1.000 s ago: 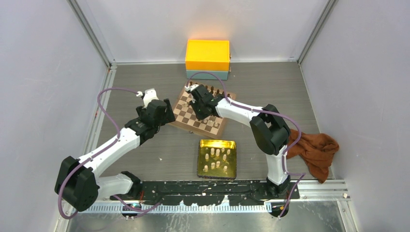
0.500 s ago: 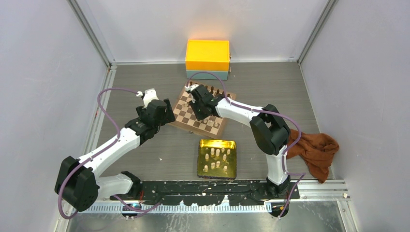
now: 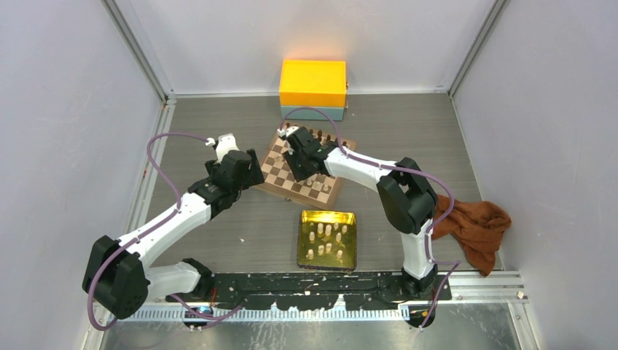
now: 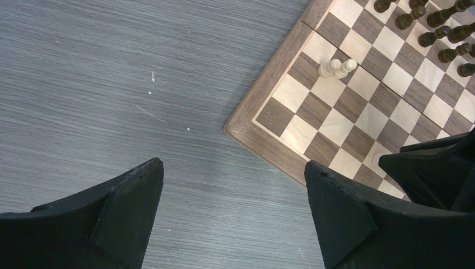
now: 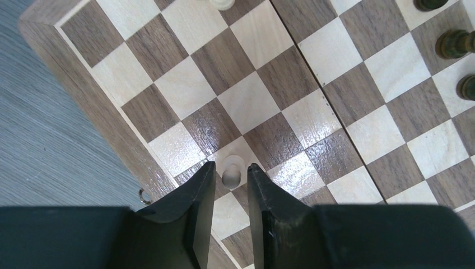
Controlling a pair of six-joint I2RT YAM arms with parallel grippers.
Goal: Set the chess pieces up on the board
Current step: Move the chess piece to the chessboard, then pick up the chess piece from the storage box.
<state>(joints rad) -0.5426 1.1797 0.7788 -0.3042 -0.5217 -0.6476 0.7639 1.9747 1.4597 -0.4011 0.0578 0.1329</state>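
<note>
The board (image 3: 273,172) lies at the table's middle, turned slightly. My right gripper (image 5: 231,165) hangs low over the middle of its near edge, open, its jaws narrowly apart. A pale cream pawn (image 5: 231,175) stands upright on a light square between the fingertips, with a thin gap on each side. In the top view the right gripper (image 3: 300,172) covers that pawn. Two more cream chess pieces (image 4: 337,67) stand close together near the board's left edge. My left gripper (image 4: 233,163) is wide open and empty over bare table, just off the board's corner (image 4: 263,95). Several cream pieces (image 3: 326,233) wait in the tray.
Dark brown pieces (image 4: 431,22) line the board's far side. A shiny gold tray (image 3: 348,219) sits between the board and the arm bases. A yellow box (image 3: 313,84) stands at the back wall. A rust-brown cloth (image 3: 474,222) lies crumpled at the right.
The right jaws have parted from shut on the cream pawn, which now stands free on its square. The right gripper has not shifted. The left arm has not moved.
</note>
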